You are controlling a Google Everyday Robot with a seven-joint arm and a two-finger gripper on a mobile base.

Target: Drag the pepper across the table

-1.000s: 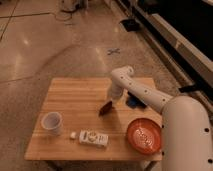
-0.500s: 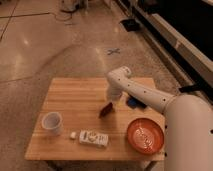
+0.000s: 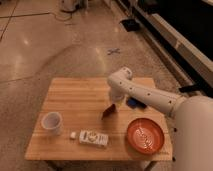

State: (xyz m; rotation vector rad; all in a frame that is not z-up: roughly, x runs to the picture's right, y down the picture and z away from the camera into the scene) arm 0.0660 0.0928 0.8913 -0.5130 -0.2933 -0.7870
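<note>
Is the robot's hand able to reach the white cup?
Probably yes: the hand, mid-table gripping the small dark-red pepper, has only open light wooden tabletop between it and the round white cup.

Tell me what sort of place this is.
Probably a robot lab or test hall: a polished speckled floor, a blue tape cross marked on it, and a butcher-block table where the gripper is shut on the pepper.
</note>
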